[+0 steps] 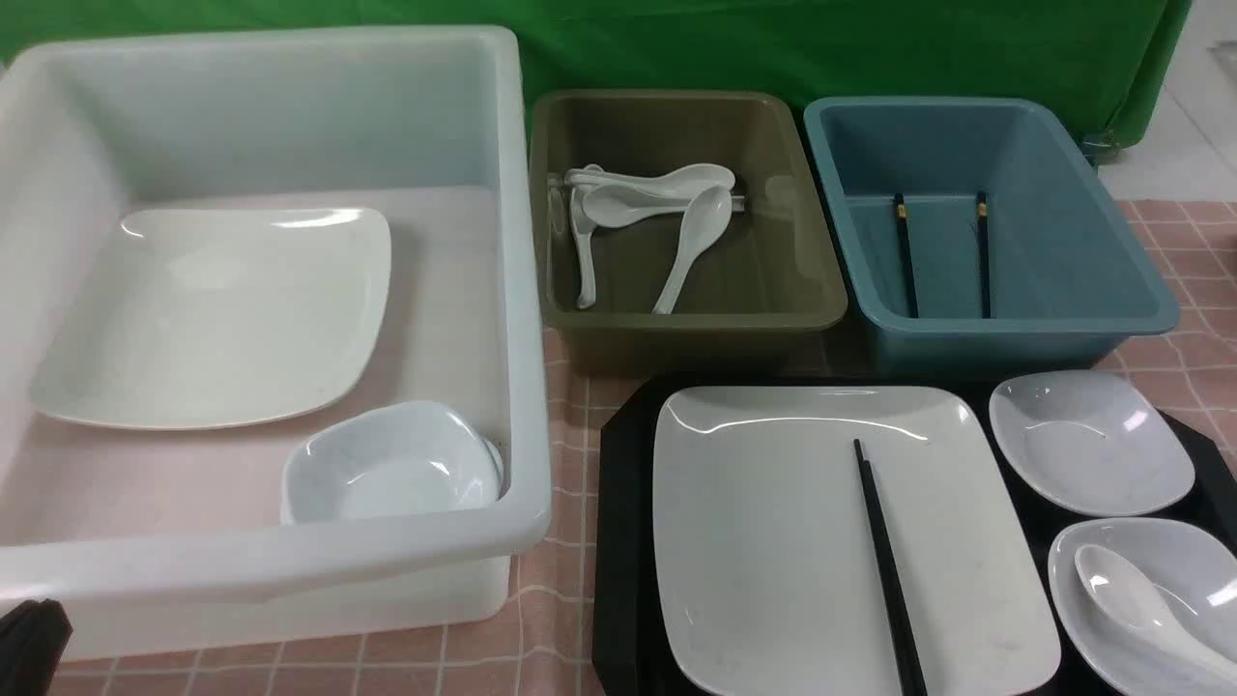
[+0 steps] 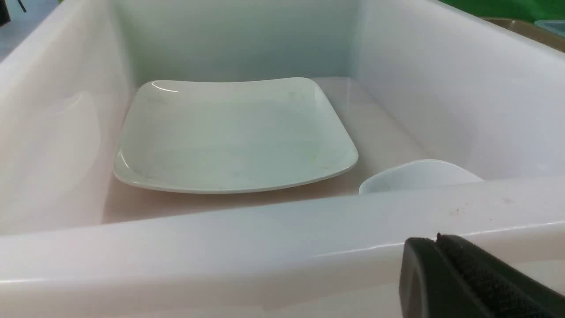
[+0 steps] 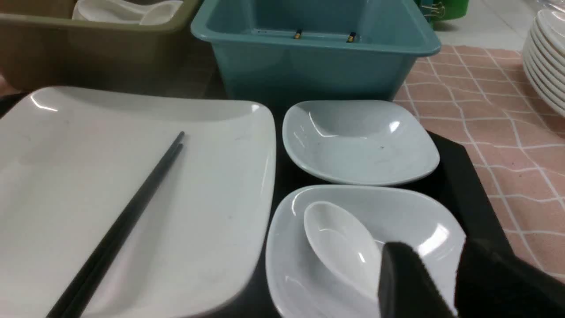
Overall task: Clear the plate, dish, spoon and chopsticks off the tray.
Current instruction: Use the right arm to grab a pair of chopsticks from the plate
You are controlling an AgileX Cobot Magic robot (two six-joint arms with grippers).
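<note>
The plate (image 1: 773, 541) is seen lying flat on the left part of the black tray (image 1: 618, 541), which is set on the pink-checked worktop (image 1: 570, 454). The chopsticks (image 1: 884, 570) are laid on the plate, right of its middle, side by side and touching, with their ends pointed away from the robot. Two small dishes are placed on the right part of the tray, just beside the plate: the far dish (image 1: 1087, 440) is empty, and in the near dish (image 1: 1189, 565) the spoon (image 1: 1126, 594) is rested bowl-up, its handle directed to the near right. Beyond the tray an olive tub (image 1: 691, 319) filled with several white spoons (image 1: 657, 208) and a blue tub (image 1: 1015, 324) with a second pair of black sticks (image 1: 942, 256) are found. To the left a large white tub (image 1: 290, 561) is stood, in which a second plate (image 1: 213, 319) and a small white dish (image 1: 387, 474) are kept. The left tool (image 2: 437, 240) is pressed fully closed with nothing between its fingers and is positioned just outside the near wall of the white tub. The right tool (image 3: 435, 256) is poised in the air on the robot's side of the near dish, its fingers (image 3: 401, 278) parted about halfway; nothing is seen gripped between them, and whether the spoon is touched cannot be told.
</note>
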